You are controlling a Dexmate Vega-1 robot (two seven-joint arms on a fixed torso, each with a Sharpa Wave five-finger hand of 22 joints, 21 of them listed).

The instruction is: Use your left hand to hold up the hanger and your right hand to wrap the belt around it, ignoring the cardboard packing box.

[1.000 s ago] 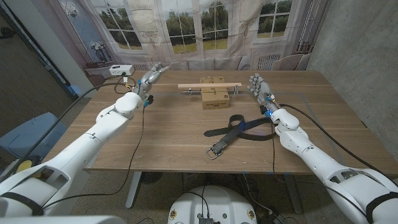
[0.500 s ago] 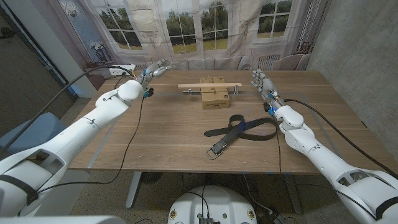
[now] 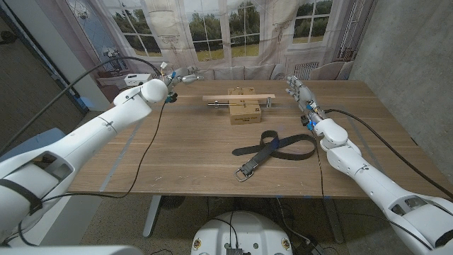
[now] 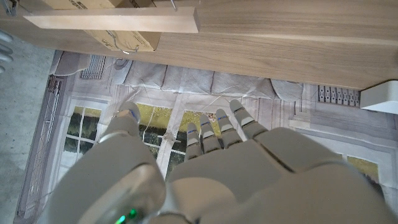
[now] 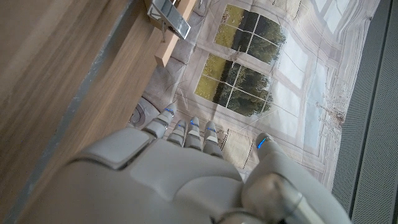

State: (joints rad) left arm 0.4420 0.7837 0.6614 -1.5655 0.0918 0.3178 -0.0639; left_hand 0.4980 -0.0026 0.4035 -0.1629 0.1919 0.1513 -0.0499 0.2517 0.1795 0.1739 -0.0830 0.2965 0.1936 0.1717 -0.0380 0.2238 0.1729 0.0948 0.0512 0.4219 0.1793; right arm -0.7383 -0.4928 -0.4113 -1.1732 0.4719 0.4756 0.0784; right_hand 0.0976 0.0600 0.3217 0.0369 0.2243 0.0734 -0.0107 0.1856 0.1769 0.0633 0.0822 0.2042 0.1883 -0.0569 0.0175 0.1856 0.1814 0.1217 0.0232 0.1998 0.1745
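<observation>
Head view: pale wooden bar hanger with metal clips (image 3: 238, 99) lies across the top of the brown cardboard packing box (image 3: 245, 110) at the far middle of the wooden table (image 3: 177, 156); black leather belt with a silver buckle (image 3: 272, 150) lies looped on the tabletop nearer the robot, apart from both. Left hand (image 3: 182, 76) hangs in the air over the table's far left, well apart from the hanger, fingers spread, nothing in it. Right hand (image 3: 297, 90) is raised just beside the hanger's right end, released, grasping nothing, belt well in front of it, nearer the robot. Left wrist view: left hand (image 4: 211, 162) w/ fingers apart and empty, hanger (image 4: 118, 18) and box (image 4: 106, 38) ahead of it across bare table. Right wrist view: right hand (image 5: 186, 168) open too, a metal clip and the hanger's end (image 5: 171, 25) close ahead. Risk, as I judge it: hanger only rests on the box, so a sideways reach by the left hand could push it off or drag the box along; right hand so near the clip end could knock it first. Belt is floppy, may slip from a loose pinch.
</observation>
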